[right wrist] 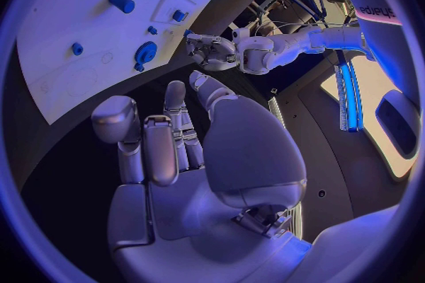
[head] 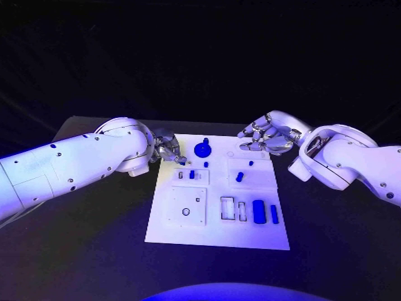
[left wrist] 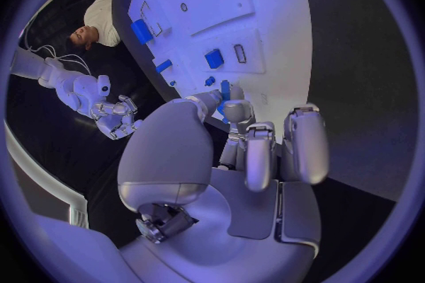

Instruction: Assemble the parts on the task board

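We keep the left hand [head: 167, 149] at the task board [head: 217, 232] far-left edge, fingers seemingly pinching a small blue part [left wrist: 225, 90] for insertion; right hand [head: 262, 139] hovers empty, fingers loosely apart.

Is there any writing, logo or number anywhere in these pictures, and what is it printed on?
One piece of lettering: a short dark word on the robot's body in the right wrist view, seen upside down. It seems to be a brand name, perhaps "sharpa", but I cannot read it with certainty.
The task board bears outlines and blue parts, with no legible words or numbers.
Nothing readable on the left hand or the right hand.
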You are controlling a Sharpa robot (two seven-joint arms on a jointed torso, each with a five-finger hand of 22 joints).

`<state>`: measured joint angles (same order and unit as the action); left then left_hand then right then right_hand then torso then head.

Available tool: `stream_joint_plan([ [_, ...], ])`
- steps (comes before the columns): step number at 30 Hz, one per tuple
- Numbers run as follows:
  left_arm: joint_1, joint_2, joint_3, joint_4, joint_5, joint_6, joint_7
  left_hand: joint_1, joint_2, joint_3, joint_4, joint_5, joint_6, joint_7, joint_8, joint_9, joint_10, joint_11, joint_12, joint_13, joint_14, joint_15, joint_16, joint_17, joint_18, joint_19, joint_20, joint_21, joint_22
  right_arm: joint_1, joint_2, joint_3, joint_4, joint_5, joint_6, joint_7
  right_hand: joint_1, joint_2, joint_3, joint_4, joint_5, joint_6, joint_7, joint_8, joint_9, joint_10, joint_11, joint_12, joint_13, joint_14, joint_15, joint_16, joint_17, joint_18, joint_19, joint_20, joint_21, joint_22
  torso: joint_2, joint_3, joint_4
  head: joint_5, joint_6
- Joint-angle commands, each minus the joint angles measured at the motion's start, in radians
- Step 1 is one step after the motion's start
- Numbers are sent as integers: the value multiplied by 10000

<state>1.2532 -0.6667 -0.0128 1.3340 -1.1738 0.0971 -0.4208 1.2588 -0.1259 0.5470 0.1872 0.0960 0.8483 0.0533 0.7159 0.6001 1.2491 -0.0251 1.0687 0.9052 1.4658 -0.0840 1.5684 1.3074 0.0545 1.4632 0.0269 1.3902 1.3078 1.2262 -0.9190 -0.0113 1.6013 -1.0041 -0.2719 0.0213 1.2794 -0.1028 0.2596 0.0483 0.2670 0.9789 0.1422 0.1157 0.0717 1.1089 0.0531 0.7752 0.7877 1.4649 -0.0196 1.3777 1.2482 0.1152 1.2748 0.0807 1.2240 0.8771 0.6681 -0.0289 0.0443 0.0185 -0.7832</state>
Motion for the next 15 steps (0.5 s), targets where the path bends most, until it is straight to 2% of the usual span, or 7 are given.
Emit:
stream_joint_plan([
  [1, -72, -15, -2, 66, -236, -108, 166, 35, -53, 1187, -1145, -24, 27, -79, 8, -5, 89, -12, 28, 13, 1050, 12, 24, 2634, -9, 114, -1, 59, 570, -11, 3, -3, -2, -39, 118, 28, -3, 43, 11, 48, 45, 1, 21, 37, -12, -60, 6, -46, -15, 354, -42, -59, -13, 123, -34, 0, -66, -16, 14, 2, -11, 22, -9],
  [8, -280, -1, -9, 114, -248, 395, -115, 38, -48, 1194, -1144, -29, 33, -78, 9, -7, 98, -12, 35, 20, 1050, 11, 24, 2634, -7, 110, -2, 51, 562, -15, 7, -6, -7, -38, 121, 35, -3, 43, 11, 48, 45, 1, 21, 37, -12, -60, 6, -46, -15, 354, -42, -59, -13, 123, -34, 0, -66, -16, 18, 7, -19, 24, -43],
  [12, -325, 7, -24, 64, -250, 680, -311, 40, -41, 1204, -1142, -33, 38, -77, 10, -9, 104, -12, 37, 21, 1050, 10, 24, 2634, -4, 105, -2, 43, 552, -17, 4, -8, -2, -38, 123, 36, -3, 43, 11, 48, 45, 1, 21, 37, -12, -60, 6, -46, -15, 354, -42, -59, -13, 123, -34, 0, -66, -16, 17, 20, -19, 43, -62],
  [15, -340, 3, -30, -1, -250, 914, -485, 51, -40, 1218, -1150, -33, 41, -77, 9, -11, 117, -14, 49, 36, 1050, 10, 24, 2634, -1, 100, -2, 32, 541, -17, -3, -8, 1, -38, 124, 33, -3, 43, 11, 48, 45, 1, 21, 37, -12, -60, 6, -46, -15, 354, -42, -59, -13, 123, -34, 0, -66, -16, 18, 11, -18, 44, -80],
])
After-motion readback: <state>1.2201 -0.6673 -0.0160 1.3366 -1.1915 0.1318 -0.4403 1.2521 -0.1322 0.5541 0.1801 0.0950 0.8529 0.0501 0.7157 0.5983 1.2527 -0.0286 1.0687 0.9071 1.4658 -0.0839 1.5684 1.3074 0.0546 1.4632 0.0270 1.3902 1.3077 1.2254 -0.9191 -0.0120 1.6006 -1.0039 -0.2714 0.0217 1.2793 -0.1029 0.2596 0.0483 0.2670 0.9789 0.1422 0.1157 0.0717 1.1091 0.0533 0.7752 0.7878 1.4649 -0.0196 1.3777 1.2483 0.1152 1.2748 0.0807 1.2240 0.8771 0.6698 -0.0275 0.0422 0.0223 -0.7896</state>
